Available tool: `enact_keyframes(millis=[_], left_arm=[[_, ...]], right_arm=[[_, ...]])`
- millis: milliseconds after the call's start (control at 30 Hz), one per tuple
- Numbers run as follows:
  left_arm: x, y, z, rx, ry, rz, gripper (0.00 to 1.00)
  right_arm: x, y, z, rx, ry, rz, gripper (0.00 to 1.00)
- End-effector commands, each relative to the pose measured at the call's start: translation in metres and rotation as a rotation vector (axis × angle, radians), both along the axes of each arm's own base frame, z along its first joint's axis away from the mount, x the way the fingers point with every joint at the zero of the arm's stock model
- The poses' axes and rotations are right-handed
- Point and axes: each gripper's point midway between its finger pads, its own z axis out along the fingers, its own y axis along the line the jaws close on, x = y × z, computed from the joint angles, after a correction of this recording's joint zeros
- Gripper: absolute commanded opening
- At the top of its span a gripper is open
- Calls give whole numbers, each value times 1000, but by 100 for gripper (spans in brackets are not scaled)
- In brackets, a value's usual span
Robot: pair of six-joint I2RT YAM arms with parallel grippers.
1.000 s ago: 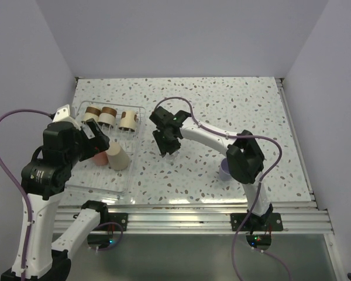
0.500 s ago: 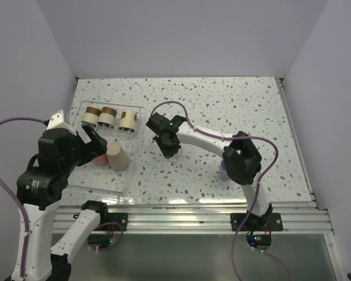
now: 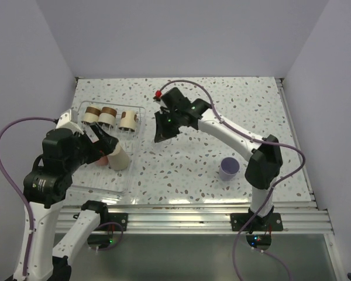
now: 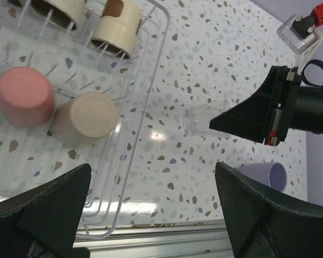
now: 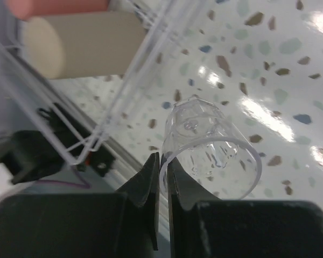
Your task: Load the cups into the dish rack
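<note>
While holding the clear cup (image 4: 200,119) in the right gripper (image 5: 162,161), with fingers pressed together on its wall right at the rim, keep the pinch firm and move it toward the rack (image 4: 144,102). Held on its side above the speckled table (image 3: 222,111), just beside the rack's right rim, base pointing at the rack, mouth back toward the gripper. Mid-transfer by the look of it, not yet placed. Aim for free ridges in the near half, beside the beige cup (image 4: 89,117) and coral cup (image 4: 24,95) resting there; skip the far end, taken up by cream cups (image 3: 108,115). Lift well over the rim before crossing, to avoid clipping the thin wall and twisting so slight a grip. Then turn the wrist to bring the mouth down, lower until seated among the pegs, and only then let go. Go slowly: hard to see, being clear, and likely to roll if dropped early. Mind the left gripper (image 4: 152,169), hovering over the rack near the beige and coral cups with fingers spread wide and holding nothing; better to draw it back, or at least keep it out of the incoming path. Leave the lavender cup (image 3: 229,168), upright on the table well to the right, for another trip.
</note>
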Motion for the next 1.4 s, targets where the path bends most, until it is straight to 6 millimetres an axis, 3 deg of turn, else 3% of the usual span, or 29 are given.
enact_keyframes(millis=[0, 33, 100, 133, 167, 200, 233, 267, 333, 500, 733, 900, 1133, 1367], left_arm=[[11, -40, 37, -156, -170, -174, 100], [11, -44, 34, -173, -172, -190, 100], [5, -51, 44, -222, -228, -217, 100], [-1, -52, 45, -236, -250, -224, 100], [-4, -53, 48, -253, -262, -225, 100], [-7, -54, 52, -263, -287, -233, 100], [-11, -56, 53, -276, -297, -249, 100], [-17, -56, 58, -291, -321, -252, 100], [-21, -59, 62, -314, -350, -269, 100], [-31, -63, 81, -370, -444, -292, 100], [-31, -53, 80, -365, -438, -223, 100], [-35, -49, 96, -399, -509, -201, 100], [-30, -53, 95, -412, -507, -214, 95], [-24, -55, 93, -418, -502, -223, 92]], right_arm=[[-17, 36, 99, 506, 184, 17, 0], [-14, 47, 120, 617, 178, 56, 0], [-30, 56, 143, 733, 310, 88, 0], [-28, 65, 168, 840, 267, 134, 0], [-33, 64, 174, 886, 289, 137, 0], [-37, 65, 188, 941, 363, 114, 0], [-38, 66, 210, 1030, 324, 155, 0], [-39, 65, 211, 1056, 351, 147, 0], [-44, 64, 233, 1136, 387, 151, 0], [-62, 68, 248, 1176, 440, 183, 0], [-78, 59, 275, 1313, 496, 226, 0], [-84, 53, 277, 1351, 547, 239, 0], [-95, 51, 265, 1342, 589, 267, 0], [-105, 52, 268, 1346, 600, 293, 0]])
